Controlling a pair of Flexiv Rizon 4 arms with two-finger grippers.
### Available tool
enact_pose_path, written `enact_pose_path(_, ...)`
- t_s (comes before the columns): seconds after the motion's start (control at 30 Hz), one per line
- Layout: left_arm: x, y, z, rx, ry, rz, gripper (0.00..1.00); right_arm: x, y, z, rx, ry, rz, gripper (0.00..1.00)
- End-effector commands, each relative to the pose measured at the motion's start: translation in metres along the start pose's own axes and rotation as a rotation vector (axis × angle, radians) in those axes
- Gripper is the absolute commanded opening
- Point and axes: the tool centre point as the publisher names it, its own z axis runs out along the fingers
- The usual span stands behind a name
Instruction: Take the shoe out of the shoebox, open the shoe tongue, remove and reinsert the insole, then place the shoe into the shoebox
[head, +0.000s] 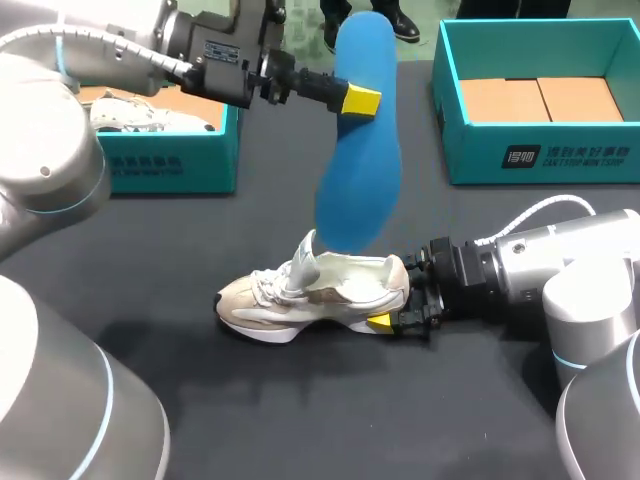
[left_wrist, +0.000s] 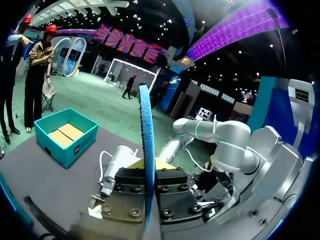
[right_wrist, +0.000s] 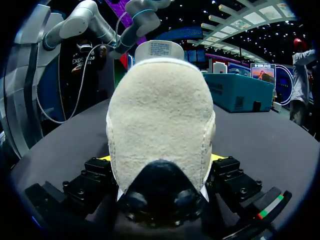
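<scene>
A beige and white shoe (head: 300, 297) lies on the dark table, toe to the left, its tongue (head: 303, 265) pulled up. My right gripper (head: 395, 297) is shut on the heel, one finger on each side. In the right wrist view the heel (right_wrist: 160, 120) fills the space between the fingers of the right gripper (right_wrist: 161, 159). My left gripper (head: 358, 100) is shut on a blue insole (head: 358, 170), held upright with its lower end just above the shoe's opening. In the left wrist view the insole (left_wrist: 145, 125) stands edge-on between the fingers of the left gripper (left_wrist: 149, 172).
A teal shoebox (head: 170, 160) at the back left holds a second pale shoe (head: 125, 112). Another teal shoebox (head: 540, 160) at the back right has brown cardboard on its floor; it also shows as the teal box (left_wrist: 67, 135) and the teal box (right_wrist: 235, 90).
</scene>
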Motion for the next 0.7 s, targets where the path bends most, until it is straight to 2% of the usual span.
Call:
enact_pose_path(0.03, 0.024, -0.005, -0.022, 0.011, -0.025, 0.005, 0.00, 0.001, -0.001, 0.002, 0.004, -0.001, 0.001, 0.00)
enact_pose_path(0.37, 0.047, -0.013, -0.038, 0.044, 0.009, 0.007, 0.00, 0.001, -0.001, 0.002, 0.004, -0.001, 0.001, 0.00)
enact_pose_path(0.7, 0.049, -0.016, -0.039, 0.058, 0.019, 0.011, 0.00, 0.001, -0.001, 0.002, 0.004, -0.001, 0.001, 0.00)
